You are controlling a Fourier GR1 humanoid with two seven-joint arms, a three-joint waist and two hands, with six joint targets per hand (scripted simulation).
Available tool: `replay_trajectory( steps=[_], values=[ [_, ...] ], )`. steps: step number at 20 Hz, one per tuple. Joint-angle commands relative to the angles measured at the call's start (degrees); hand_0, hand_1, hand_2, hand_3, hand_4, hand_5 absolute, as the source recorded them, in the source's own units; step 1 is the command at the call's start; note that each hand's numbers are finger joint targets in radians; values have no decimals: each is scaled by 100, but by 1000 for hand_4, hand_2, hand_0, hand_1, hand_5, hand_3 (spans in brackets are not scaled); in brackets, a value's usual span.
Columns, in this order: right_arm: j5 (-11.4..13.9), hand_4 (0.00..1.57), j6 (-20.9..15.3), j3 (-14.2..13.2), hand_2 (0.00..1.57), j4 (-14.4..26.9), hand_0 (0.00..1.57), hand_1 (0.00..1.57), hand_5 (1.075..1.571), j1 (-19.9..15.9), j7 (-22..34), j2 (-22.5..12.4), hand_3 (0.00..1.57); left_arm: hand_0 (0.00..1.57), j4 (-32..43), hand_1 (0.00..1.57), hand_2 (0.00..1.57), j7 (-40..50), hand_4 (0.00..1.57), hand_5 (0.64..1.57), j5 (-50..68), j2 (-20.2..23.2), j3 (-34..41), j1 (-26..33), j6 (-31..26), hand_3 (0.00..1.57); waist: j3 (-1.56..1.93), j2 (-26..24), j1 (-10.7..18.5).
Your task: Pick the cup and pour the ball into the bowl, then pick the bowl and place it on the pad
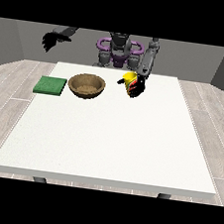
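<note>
I see a white worktop (111,134) with the robot at its far side. The robot hand at the view's right (137,87) is curled round a yellow cup (129,79), which is tilted with its mouth towards the left, at the worktop's far edge. A brown bowl (87,86) sits just left of it, apart from the cup (I cannot make out the ball). A green pad (50,85) lies further left. The robot hand at the view's left (53,40) hangs raised beyond the worktop's far left corner, fingers loosely drooping, holding nothing.
</note>
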Motion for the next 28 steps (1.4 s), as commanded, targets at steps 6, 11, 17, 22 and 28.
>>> replay_trajectory(
  steps=[6,11,17,22,28],
  values=[
    [-348,356,292,-427,0,798,0,0,1570,-37,275,-386,0,1301,565,1301,1571,770,1216,1554,-692,119,-478,-394,963,1571,1,-651,138],
    [-376,469,182,-413,0,1030,0,0,1571,-157,769,-529,0,1323,826,1323,1571,2007,1220,1553,-1906,233,-1296,-679,1804,1571,13,-1425,275],
    [-219,586,-168,-334,0,1103,0,0,1567,-688,1148,-651,0,1313,1826,1313,1571,3513,1199,1559,-3602,736,-2109,-1791,2310,1571,32,-1447,296],
    [-62,639,-280,-239,0,1475,0,0,1565,-444,1310,-504,0,1269,2410,1269,1571,5020,1171,1564,-4563,478,-2715,-2443,1662,1544,12,-2120,537],
    [-229,636,-159,-457,0,1793,0,0,1562,-704,1313,-713,0,914,2928,914,1571,6466,1052,1569,-5738,67,-3358,-3152,1363,1248,5,-2013,620]
  ],
)
